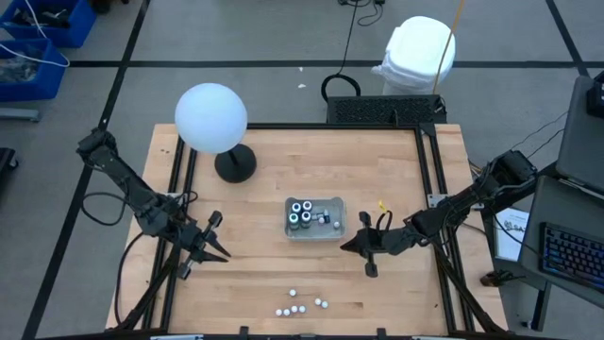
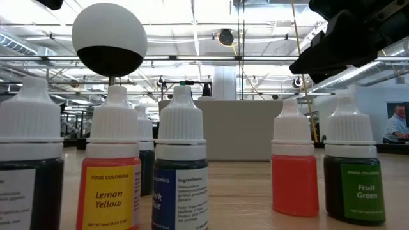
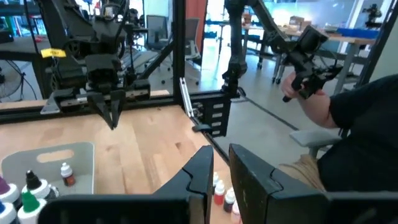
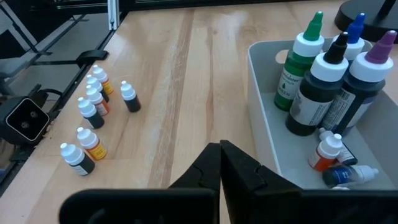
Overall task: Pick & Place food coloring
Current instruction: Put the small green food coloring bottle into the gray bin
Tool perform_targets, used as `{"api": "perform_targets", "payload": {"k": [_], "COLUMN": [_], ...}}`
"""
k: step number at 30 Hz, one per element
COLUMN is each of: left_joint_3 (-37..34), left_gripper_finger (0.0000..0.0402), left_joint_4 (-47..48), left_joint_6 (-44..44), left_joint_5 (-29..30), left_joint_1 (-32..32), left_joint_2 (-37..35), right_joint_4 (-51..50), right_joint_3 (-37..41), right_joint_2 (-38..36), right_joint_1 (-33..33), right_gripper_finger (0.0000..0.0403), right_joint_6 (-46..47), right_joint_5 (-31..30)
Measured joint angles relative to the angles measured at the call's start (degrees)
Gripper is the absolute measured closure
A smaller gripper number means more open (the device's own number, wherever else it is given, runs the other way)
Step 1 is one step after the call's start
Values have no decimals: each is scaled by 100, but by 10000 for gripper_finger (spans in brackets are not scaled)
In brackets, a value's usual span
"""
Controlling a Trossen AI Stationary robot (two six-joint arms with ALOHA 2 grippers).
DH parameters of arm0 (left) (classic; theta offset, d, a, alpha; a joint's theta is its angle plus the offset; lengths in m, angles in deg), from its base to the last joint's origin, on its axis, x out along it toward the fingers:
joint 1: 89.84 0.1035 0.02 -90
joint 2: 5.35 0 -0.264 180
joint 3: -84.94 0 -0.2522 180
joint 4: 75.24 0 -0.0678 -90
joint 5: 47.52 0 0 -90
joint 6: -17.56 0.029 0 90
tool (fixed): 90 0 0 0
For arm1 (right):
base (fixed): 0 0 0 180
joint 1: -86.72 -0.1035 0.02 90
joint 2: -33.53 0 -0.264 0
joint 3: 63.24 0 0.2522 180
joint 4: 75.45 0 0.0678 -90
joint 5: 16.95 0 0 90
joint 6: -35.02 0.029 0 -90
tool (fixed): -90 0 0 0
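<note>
Seven small food coloring vials (image 4: pixel 93 112) stand loose on the surface (image 1: pixel 255 264).
Right gripper (image 1: pixel 345 245) fingers pressed together beside the tray (image 1: pixel 314 218); left gripper (image 1: pixel 223 253) fingers slightly apart, empty.

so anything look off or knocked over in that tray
Yes: in the grey tray, two small vials lie on their sides beside the upright big bottles. Nothing looks spilled.

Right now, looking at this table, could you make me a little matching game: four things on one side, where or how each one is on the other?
1 tray
2 small vials
3 globe lamp
4 right pincer

A shut, beside the tray
B loose on the bare wood
C standing on the table's left half
D mid-table, holding tall bottles

Pairs: 1-D, 2-B, 3-C, 4-A
</note>
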Motion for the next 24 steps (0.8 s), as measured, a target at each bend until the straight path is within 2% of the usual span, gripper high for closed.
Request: {"api": "perform_targets", "payload": {"k": [3, 7, 12, 17, 19, 24], "left_joint_3": [4, 4, 3, 2, 2, -59], "left_gripper_finger": [344, 346, 392, 395, 398, 398], "left_joint_4": [508, 720, 790, 801, 852, 1323], "left_joint_6": [420, 788, 1604, 2015, 1918, 1863], "left_joint_5": [120, 913, 1027, 1877, 1922, 1504], "left_joint_1": [18, 227, 454, 649, 718, 705], "left_joint_2": [-1, 91, 794, 1251, 1154, 468], "right_joint_4": [0, 116, 341, 92, 6, -323], "right_joint_3": [0, 0, -48, -356, -508, -1074], "right_joint_2": [0, 2, 2, 3, 9, 541], "right_joint_1": [0, 2, 2, 2, 2, -57], "right_gripper_finger": [403, 403, 403, 403, 403, 403], "right_joint_6": [-82, -365, -706, -754, -755, -1103], "right_joint_5": [2, -3, 5, 155, 157, 228]}}
